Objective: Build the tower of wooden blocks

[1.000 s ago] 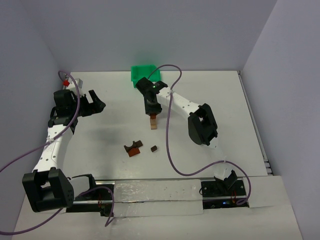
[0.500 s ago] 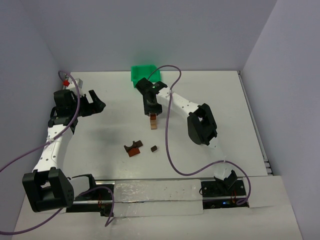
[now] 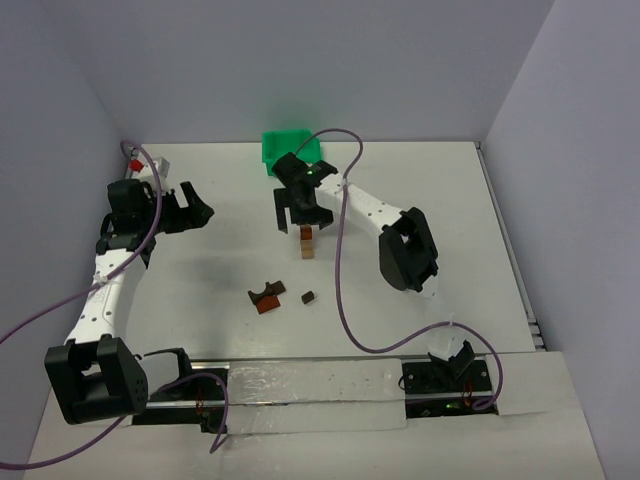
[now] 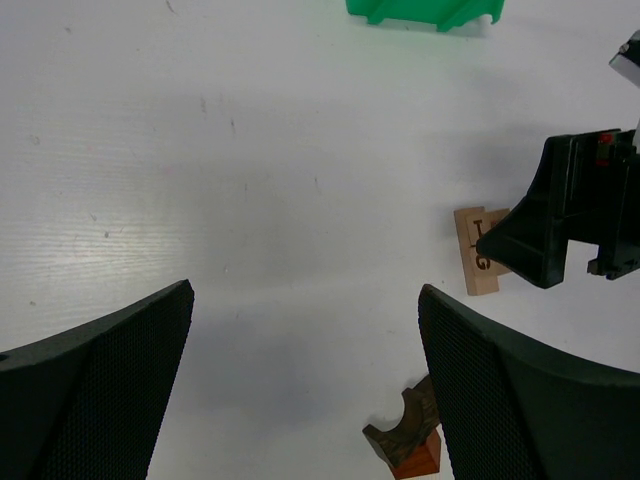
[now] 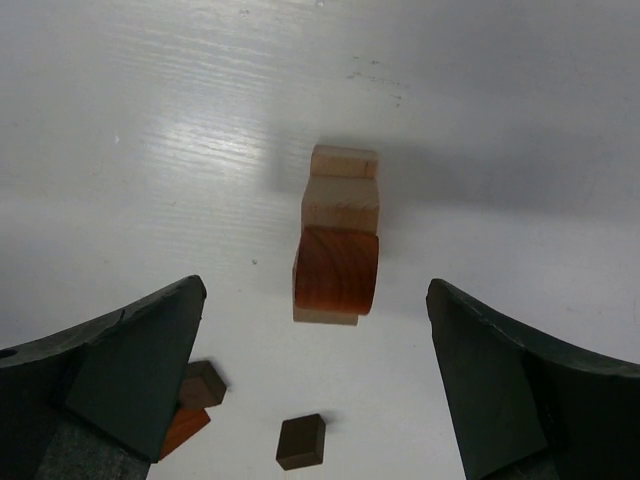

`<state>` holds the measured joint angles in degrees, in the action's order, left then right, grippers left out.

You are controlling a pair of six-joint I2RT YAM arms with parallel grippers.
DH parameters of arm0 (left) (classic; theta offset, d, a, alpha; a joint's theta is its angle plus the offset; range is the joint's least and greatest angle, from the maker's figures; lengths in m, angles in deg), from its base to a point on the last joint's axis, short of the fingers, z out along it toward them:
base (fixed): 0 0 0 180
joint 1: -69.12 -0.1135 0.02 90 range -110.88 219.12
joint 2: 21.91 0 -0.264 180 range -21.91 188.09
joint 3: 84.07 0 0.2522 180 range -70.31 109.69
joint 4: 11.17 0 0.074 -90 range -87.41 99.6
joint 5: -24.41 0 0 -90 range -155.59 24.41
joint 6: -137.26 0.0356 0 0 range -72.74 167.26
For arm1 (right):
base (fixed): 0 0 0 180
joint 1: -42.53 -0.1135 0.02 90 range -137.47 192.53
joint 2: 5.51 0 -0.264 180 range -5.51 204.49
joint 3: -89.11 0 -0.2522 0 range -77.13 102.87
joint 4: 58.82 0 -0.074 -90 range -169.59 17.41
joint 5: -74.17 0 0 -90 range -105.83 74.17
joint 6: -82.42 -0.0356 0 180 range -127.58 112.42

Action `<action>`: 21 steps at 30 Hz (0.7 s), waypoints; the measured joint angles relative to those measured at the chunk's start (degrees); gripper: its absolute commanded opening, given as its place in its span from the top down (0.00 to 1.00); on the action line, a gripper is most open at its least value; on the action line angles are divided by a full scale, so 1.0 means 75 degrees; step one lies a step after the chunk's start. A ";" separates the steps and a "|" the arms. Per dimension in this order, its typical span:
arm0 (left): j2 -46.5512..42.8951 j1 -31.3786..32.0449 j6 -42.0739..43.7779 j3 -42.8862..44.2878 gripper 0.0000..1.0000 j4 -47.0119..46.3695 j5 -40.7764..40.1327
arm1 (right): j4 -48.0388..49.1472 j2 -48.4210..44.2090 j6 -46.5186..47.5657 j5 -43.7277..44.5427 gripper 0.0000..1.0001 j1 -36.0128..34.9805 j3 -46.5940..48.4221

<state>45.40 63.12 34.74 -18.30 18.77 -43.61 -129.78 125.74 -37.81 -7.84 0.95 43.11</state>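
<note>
The wood block tower (image 3: 307,244) stands mid-table: light tan blocks with a reddish-brown block (image 5: 337,270) on top. My right gripper (image 3: 300,208) hovers just above it, open and empty, its jaws (image 5: 315,295) spread wide to either side of the stack. In the left wrist view the tower's tan side (image 4: 476,262) shows, partly behind the right gripper's finger (image 4: 560,220). A dark arch piece on a reddish block (image 3: 267,297) and a small dark brown cube (image 3: 308,296) lie loose nearer the front. My left gripper (image 3: 190,210) is open and empty at the left, jaws (image 4: 305,292) wide.
A green plastic bin (image 3: 290,148) sits at the back behind the tower, also in the left wrist view (image 4: 425,12). The loose cube (image 5: 301,442) and arch piece (image 5: 195,395) lie below the tower in the right wrist view. The arch (image 4: 405,440) is near my left gripper's right finger.
</note>
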 measured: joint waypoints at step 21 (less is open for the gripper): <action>-0.0722 0.3932 0.5719 -0.0965 0.46 0.3164 0.0981 | 0.0785 -0.4237 0.1767 -0.1836 0.00 0.0761 -0.1910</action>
<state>39.98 92.61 77.63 -25.53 42.49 -36.25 -123.90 93.97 -24.55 -21.61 6.66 28.79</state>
